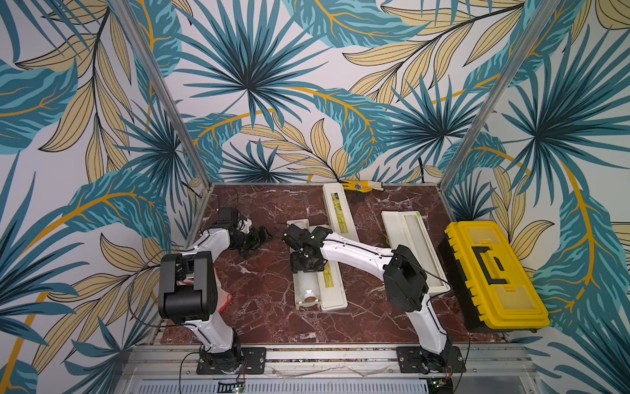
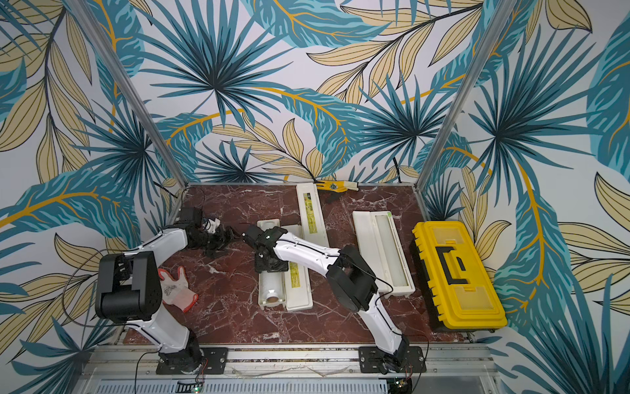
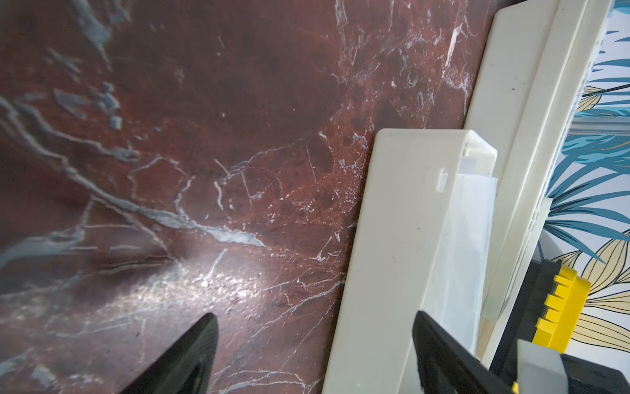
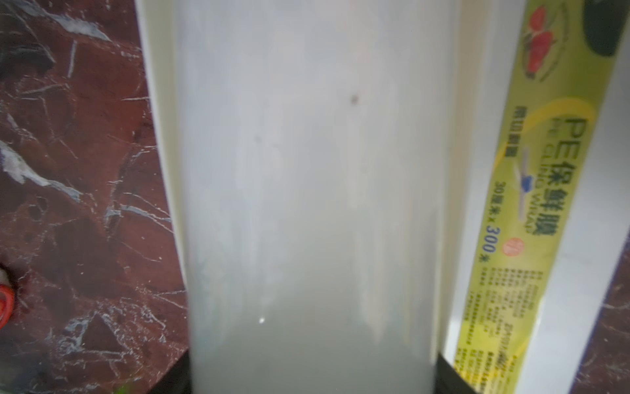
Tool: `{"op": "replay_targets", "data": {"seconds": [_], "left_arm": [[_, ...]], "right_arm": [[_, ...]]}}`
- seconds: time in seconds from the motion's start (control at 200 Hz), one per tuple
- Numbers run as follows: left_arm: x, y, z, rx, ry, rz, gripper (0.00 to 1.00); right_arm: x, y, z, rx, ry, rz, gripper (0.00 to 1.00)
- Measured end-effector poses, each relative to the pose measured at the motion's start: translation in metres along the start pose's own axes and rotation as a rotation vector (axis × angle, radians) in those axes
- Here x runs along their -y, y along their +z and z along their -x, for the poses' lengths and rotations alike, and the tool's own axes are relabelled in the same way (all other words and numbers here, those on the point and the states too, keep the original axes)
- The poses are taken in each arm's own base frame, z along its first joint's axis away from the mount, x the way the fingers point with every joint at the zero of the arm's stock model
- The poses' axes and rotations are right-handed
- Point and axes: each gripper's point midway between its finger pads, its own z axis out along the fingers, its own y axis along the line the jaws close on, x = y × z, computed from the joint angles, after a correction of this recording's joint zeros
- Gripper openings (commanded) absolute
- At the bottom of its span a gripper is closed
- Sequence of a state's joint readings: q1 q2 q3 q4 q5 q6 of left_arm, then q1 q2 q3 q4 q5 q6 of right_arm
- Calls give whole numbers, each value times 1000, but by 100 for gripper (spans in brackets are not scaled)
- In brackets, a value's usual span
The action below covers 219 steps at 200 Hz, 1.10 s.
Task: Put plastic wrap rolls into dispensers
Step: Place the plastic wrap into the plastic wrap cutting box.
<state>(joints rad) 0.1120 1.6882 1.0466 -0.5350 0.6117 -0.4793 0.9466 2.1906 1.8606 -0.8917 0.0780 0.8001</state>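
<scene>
Covering roll (image 1: 305,287) middle, right tool (image 1: 306,264) clamps it inside open dispenser (image 1: 335,300).

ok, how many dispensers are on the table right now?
3. Closed dispenser at the back; open dispenser mid-table, holding a roll under the right gripper; second open dispenser beside the yellow toolbox. No sign of a hidden fourth.

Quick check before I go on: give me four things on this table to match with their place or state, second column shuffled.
1 yellow toolbox
2 far dispenser
3 middle dispenser
4 red-trimmed glove

A lid shut, near the back wall
B lid open, roll inside
C at the table's right edge
D beside the left arm

Pairs: 1-C, 2-A, 3-B, 4-D
</scene>
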Motion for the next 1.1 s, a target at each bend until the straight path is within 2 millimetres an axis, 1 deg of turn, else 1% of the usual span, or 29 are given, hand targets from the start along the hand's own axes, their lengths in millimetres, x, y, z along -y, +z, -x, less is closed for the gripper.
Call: {"op": "replay_targets", "data": {"seconds": [0.06,0.14,0.15,0.16,0.19,0.245,0.305,0.426,0.511,0.606,0.676,0.761,0.981,1.096], "left_arm": [[-1,1,-2,-6,-4,1,90],[-2,2,-3,-9,-6,2,90],[-2,2,-3,-10,-7,2,90],[-2,2,-3,-10,-7,2,90],[-2,2,-4,-12,-6,2,90],[-1,3,-5,-17,-2,2,90],[0,5,-7,-23,1,2,90],[3,12,-13,-46,12,5,90],[7,17,-19,-62,27,4,90],[12,20,-24,-78,43,0,90],[15,22,-27,-85,50,-1,90],[16,23,-28,-89,50,-1,90],[16,24,-29,-90,41,3,89],[16,24,-29,-87,34,9,89]], "right_arm": [[-1,1,-1,1,0,-4,80],[-2,-2,5,31,-8,-7,89],[-2,-2,7,35,-5,-8,95],[-3,-3,8,39,-4,-7,98],[-3,-5,10,50,-3,-8,99],[-3,-7,15,67,-10,-10,99],[-11,-13,23,94,-10,19,99],[-15,-19,28,112,-21,27,99],[-13,-25,29,120,-40,21,99],[-12,-39,30,125,-68,30,99],[-11,-49,27,116,-92,39,96],[-8,-55,22,94,-121,42,91],[1,-50,10,14,-147,35,80],[3,-38,7,-24,-158,17,75]]}}
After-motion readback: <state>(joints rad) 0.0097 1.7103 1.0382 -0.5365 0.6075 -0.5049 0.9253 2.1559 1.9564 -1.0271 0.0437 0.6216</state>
